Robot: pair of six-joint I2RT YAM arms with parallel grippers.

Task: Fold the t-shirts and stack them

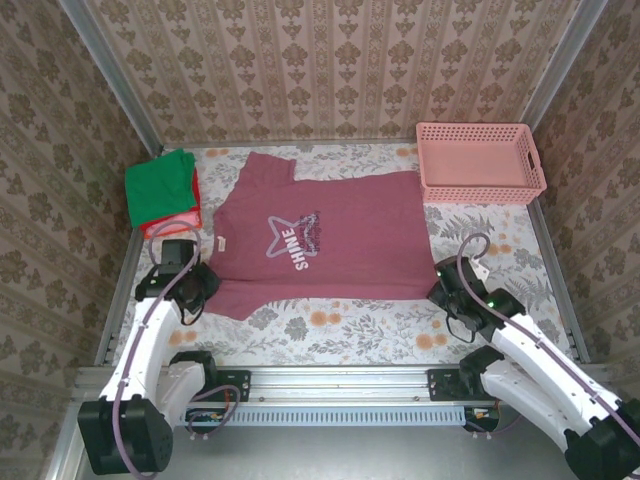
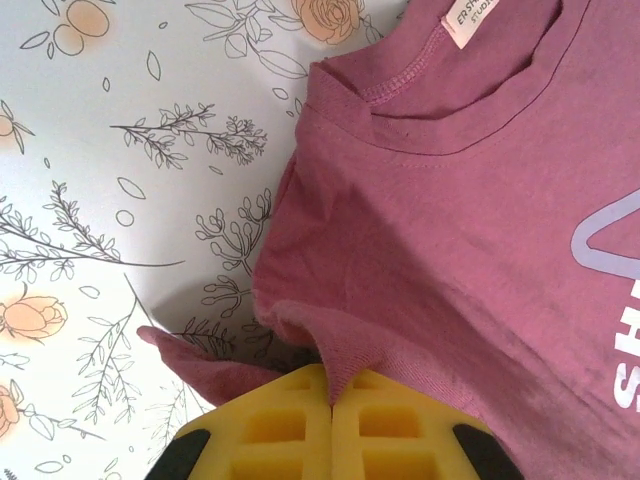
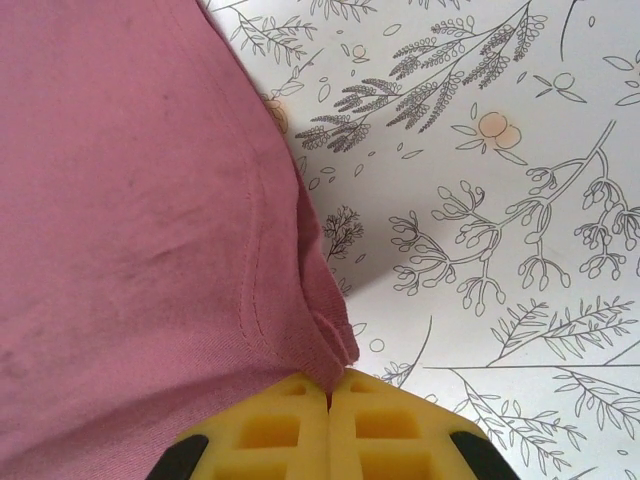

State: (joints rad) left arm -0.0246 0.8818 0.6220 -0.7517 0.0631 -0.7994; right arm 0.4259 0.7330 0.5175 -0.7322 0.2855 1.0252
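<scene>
Across the flower-printed tabletop (image 1: 340,335) the maroon cotton t-shirt with a pale star print (image 1: 350,245) lies spread flat, the folded green and red tees (image 1: 160,190) stacked near its far left corner. Its near sleeve is pinched in the left gripper (image 2: 330,385), its near hem corner in the right gripper (image 3: 328,392), both closed on cloth. I judge the first fold is in hand; next, both arms should lift evenly and carry this edge to the far side

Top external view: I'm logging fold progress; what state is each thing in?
Maroon t-shirt, spread flat, print up.
Green t-shirt, folded, atop red one.
Red t-shirt, folded, under the green.
Pink basket, upright.
Left pincer, shut on maroon t-shirt's sleeve.
Right pincer, shut on its hem.
</scene>
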